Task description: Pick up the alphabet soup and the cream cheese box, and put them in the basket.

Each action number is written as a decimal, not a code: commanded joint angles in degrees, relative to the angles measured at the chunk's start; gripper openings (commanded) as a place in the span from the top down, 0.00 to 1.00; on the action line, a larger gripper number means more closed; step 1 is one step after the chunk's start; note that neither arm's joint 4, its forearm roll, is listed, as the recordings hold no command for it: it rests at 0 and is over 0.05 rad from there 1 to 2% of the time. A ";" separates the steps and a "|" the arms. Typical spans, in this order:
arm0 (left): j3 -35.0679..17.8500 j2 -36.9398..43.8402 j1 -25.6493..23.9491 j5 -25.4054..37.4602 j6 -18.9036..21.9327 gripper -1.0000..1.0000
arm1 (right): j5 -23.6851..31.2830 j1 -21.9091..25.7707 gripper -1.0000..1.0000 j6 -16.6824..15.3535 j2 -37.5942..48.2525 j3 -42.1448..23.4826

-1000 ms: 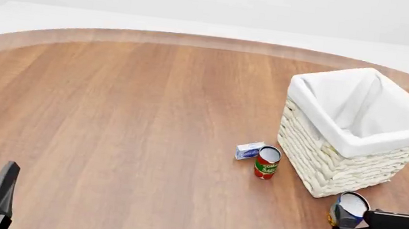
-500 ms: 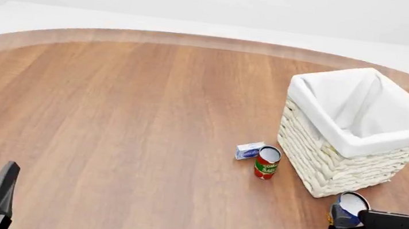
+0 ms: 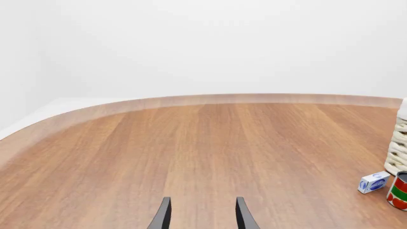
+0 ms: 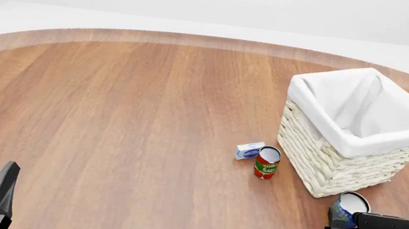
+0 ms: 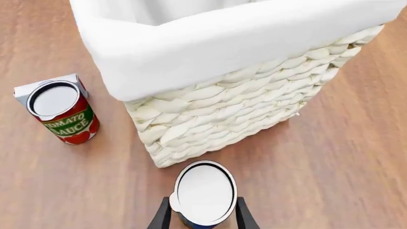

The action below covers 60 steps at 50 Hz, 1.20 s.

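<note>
One can, the alphabet soup point(image 4: 348, 209), sits between the fingers of the right end effector point(image 5: 202, 217), just in front of the basket point(image 4: 328, 163); a second ago it was in the same place and only the fingers have moved, so they likely don't pinch it yet. The cream cheese box point(image 4: 249, 150) waits by the red can point(image 4: 266, 162), and the left end effector point(image 3: 200, 214) hangs spread over the tabletop point(image 4: 128, 111)

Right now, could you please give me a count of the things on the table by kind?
Cans: 2, the alphabet soup and the red and green can
Boxes: 1, the cream cheese box
Baskets: 1, the basket
Total: 4
</note>
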 commanded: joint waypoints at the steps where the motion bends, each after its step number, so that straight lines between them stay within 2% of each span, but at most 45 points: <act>1: 0.00 0.00 0.00 0.00 0.00 0.00 | -4.90 -0.25 0.00 0.23 5.07 0.00; 13: 0.00 0.00 0.00 0.00 0.00 0.00 | -5.18 -0.88 0.00 0.13 4.15 -0.01; 14: 0.00 0.00 0.00 0.00 0.00 0.00 | -5.16 -1.08 1.00 0.10 3.67 0.00; 23: 0.00 0.00 0.00 0.00 0.00 0.00 | -3.70 -1.60 1.00 0.27 0.33 0.00; 29: 0.00 0.00 0.00 0.00 0.00 0.00 | 2.01 -1.37 1.00 1.03 -6.83 0.00; 34: 0.00 0.00 0.00 0.00 0.00 0.00 | 13.44 -0.97 1.00 1.28 -19.67 0.00; 38: 0.00 0.00 0.00 0.00 0.00 0.00 | 27.68 0.23 1.00 2.07 -35.12 0.00; 39: 0.00 0.00 0.00 0.00 0.00 0.00 | 28.35 0.23 1.00 2.07 -35.79 0.00; 40: 0.00 0.00 0.00 0.00 0.00 0.00 | 33.22 0.35 1.00 2.00 -41.40 0.00; 41: 0.00 0.00 0.00 0.00 0.00 0.00 | 34.06 0.35 1.00 2.00 -42.24 0.00; 43: 0.00 0.00 0.00 0.00 0.00 0.00 | 42.43 0.13 1.00 1.92 -51.35 0.00; 47: 0.00 0.00 0.00 0.00 0.00 0.00 | 52.60 -0.44 1.00 1.35 -62.48 0.00; 48: 0.00 0.00 0.00 0.00 0.00 0.00 | 57.50 -0.77 1.00 1.23 -68.09 -0.01; 55: 0.00 0.00 0.00 0.00 0.00 0.00 | 65.62 -1.30 1.00 1.45 -78.65 -0.14; 57: 0.00 0.00 0.00 0.00 0.00 0.00 | 70.64 -0.85 1.00 1.85 -83.58 -1.72; 60: 0.00 0.00 0.00 0.00 0.00 0.00 | 75.06 -0.74 1.00 2.19 -88.02 -3.50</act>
